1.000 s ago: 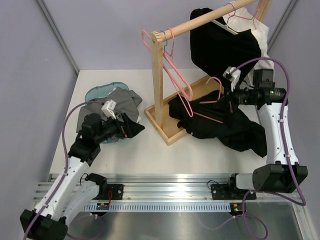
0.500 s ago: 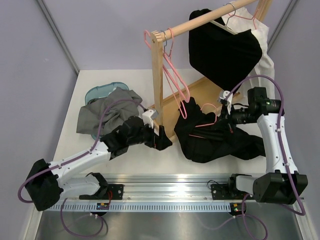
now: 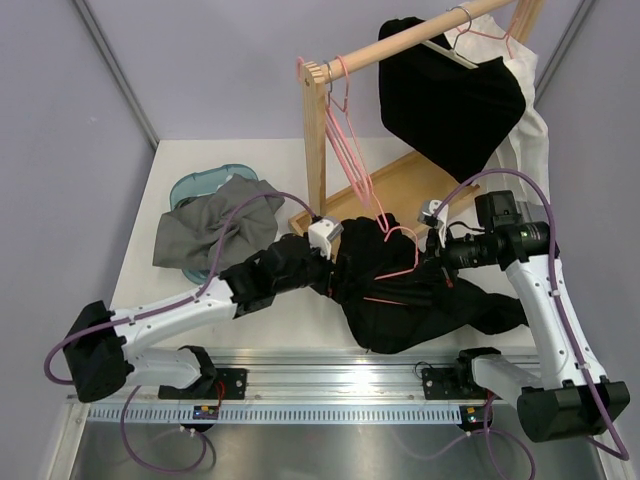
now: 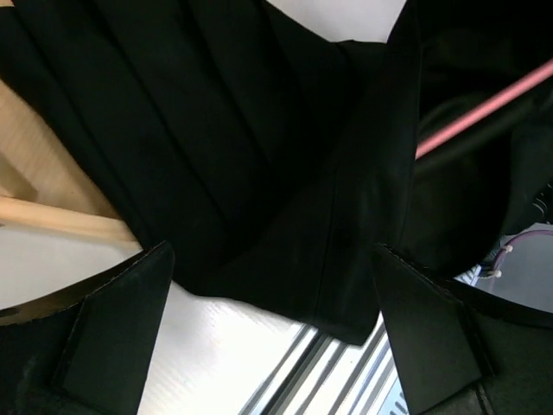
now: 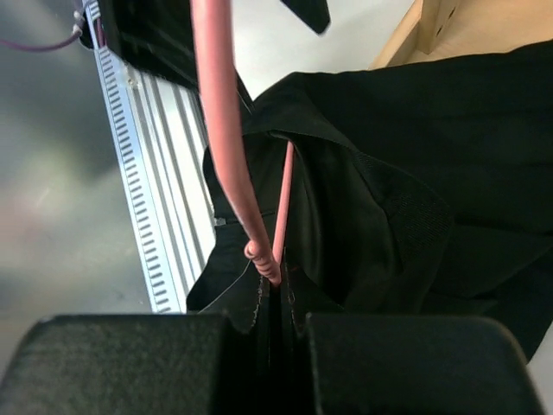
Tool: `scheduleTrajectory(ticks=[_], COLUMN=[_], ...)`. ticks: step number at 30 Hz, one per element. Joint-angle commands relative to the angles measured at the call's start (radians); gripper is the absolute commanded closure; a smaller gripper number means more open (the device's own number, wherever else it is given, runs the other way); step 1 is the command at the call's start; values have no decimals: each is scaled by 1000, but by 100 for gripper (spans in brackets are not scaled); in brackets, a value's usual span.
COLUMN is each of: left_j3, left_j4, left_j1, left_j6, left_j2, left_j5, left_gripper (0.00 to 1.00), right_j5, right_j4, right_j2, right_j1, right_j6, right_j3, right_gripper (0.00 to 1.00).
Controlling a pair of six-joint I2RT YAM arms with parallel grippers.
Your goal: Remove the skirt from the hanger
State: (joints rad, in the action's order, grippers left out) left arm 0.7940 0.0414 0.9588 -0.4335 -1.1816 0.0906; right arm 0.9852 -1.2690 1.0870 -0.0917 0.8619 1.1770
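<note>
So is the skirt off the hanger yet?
Not yet. The skirt and pink hanger are down off the wooden rail, held up over the table. The right tool pinches the hanger; the open left tool is at the skirt's edge. Pulling the skirt free is left.

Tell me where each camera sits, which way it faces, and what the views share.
Top external: fixed above and behind, looking down on the white table, wooden rack and black pleated skirt on its pink wire hanger; both arms show.
Left wrist: on the left arm, facing the skirt between the open left gripper.
Right wrist: on the right arm, looking along the right gripper, shut on the hanger.
Shared: all see skirt and hanger.
</note>
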Motion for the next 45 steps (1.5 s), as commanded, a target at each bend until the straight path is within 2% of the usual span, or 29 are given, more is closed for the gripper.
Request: scheduleTrajectory(ticks=[1, 5, 9, 16, 24, 27, 28, 29, 31, 32, 34, 35, 36, 39, 45], left_j3=[105, 117, 114, 119, 143, 157, 162, 166, 180, 185, 186, 185, 183, 166, 94], left_j4=[26, 61, 75, 113, 172, 218, 242, 255, 288, 294, 311, 314, 319, 315, 330], left_j1=[63, 106, 132, 162, 193, 193, 193, 192, 189, 184, 170, 164, 158, 121, 37], left_j6=[-24, -59, -63, -44, -43, -60, -76, -83, -102, -109, -129, -137, -146, -174, -205], left_j2=[-76, -121, -105, -70, -161, -196, -203, -216, -230, -240, -242, -240, -236, -211, -118], left_j5=[-132, -242, -296, -335, -402, -498, -526, -575, -610, -633, -647, -663, -667, -660, -626], left_gripper=[2, 5, 6, 5, 8, 20, 31, 38, 47, 54, 64, 77, 84, 100, 100], right_j5=[-26, -46, -78, -132, -118, -115, -115, -114, -112, -112, -105, -100, -94, -71, -63], right_j4=[117, 181, 233, 287, 313, 306, 304, 300, 293, 289, 278, 269, 263, 226, 128], right_j2=[-39, -58, -68, -68, -78, -82, -84, -87, -88, -90, -90, -93, -93, -98, -124], right_j1=[-28, -29, -31, -33, -33, -33, -33, -34, -33, -33, -33, -33, -33, -33, -33], right_j6=[-218, -288, -343, -418, -468, -468, -465, -463, -455, -452, -437, -429, -423, -380, -227], right_j3=[-5, -20, -59, -88, -83, -83, -82, -83, -83, -85, -82, -83, -83, -82, -94], right_gripper=[100, 100, 100, 100, 100, 100, 100, 100, 100, 100, 100, 100, 100, 100, 100])
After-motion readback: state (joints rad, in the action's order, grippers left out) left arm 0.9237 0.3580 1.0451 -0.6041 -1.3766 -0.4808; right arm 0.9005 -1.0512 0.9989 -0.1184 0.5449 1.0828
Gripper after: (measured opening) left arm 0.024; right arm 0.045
